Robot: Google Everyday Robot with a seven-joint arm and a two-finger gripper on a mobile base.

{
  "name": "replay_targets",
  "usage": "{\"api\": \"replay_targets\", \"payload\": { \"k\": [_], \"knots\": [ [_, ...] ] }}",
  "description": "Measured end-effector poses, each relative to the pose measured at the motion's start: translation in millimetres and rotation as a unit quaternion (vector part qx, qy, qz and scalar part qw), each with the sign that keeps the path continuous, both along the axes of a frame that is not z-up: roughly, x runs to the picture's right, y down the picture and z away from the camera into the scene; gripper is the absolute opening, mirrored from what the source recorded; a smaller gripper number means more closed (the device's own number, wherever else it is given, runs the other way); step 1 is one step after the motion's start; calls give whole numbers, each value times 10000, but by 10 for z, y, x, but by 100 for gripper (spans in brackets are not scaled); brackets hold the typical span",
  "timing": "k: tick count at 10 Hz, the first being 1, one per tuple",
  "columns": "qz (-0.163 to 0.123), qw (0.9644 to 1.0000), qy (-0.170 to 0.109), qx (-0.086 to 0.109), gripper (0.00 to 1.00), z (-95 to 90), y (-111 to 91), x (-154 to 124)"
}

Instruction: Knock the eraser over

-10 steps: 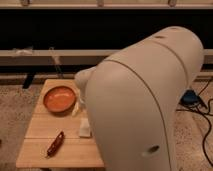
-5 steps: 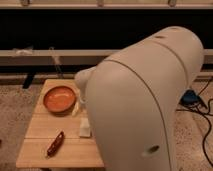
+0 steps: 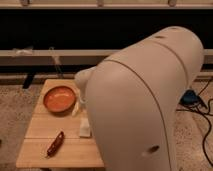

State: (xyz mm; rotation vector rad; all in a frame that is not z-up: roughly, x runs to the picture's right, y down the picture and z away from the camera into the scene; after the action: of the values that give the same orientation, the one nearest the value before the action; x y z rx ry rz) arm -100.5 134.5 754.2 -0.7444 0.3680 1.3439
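Note:
The eraser is the pale cream block on the table, just left of my arm casing. My gripper is out of view, somewhere behind my large white arm casing (image 3: 145, 100), which fills the middle and right of the picture. A rounded white arm part (image 3: 85, 80) reaches over the right side of the small wooden table (image 3: 37, 150).
On the table are an orange bowl (image 3: 59, 99), a long white stick (image 3: 76, 108) leaning by the bowl, the flat pale cream eraser (image 3: 85, 128) and a dark red object (image 3: 55, 143) near the front. Cables (image 3: 202, 107) lie on the floor at the right. A dark wall with rails runs behind.

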Motion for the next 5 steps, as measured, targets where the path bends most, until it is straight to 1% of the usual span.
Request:
{"api": "replay_targets", "payload": {
  "k": [3, 4, 5],
  "knots": [
    [3, 10000, 1, 10, 80, -9, -1, 2],
    [32, 10000, 36, 80, 80, -57, 1, 27],
    [51, 9998, 83, 182, 80, -171, 4, 82]
  ]
}}
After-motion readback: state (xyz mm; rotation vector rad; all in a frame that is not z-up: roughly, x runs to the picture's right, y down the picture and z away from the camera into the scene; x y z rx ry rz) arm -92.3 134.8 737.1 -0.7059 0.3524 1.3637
